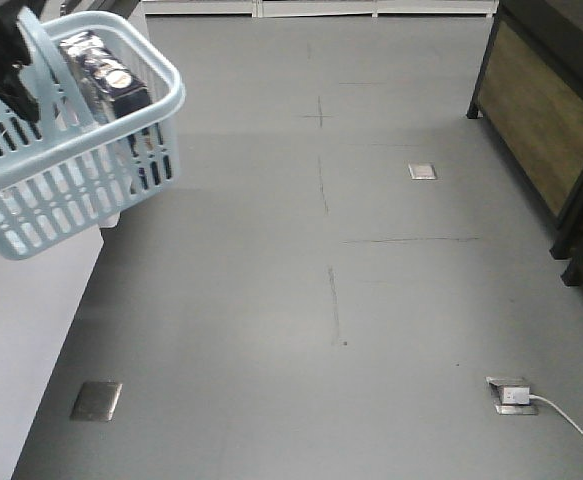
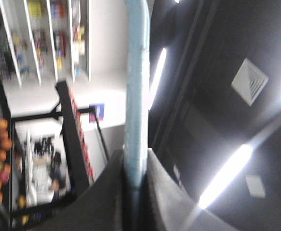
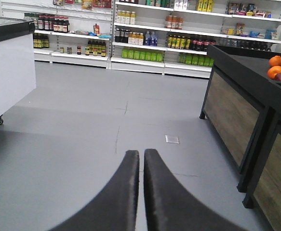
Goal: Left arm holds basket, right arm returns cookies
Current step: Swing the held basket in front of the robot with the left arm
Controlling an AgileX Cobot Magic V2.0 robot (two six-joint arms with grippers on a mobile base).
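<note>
Left gripper (image 2: 133, 168) clenches the basket (image 1: 66, 195) handle, hanging it upper left so cookies (image 1: 106, 68) sit reachable; right gripper (image 3: 141, 156) is pinched together, empty.

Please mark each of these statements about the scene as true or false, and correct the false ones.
1. The basket is up in the air, not standing on the floor. True.
2. The cookies carton lies on the floor. False: it sits inside the basket.
3. The left gripper is closed on a pale blue basket handle. True.
4. The right gripper holds the cookies carton. False: its fingers are together with nothing between them.
5. In the right wrist view, oranges lie on a dark counter. True.
</note>
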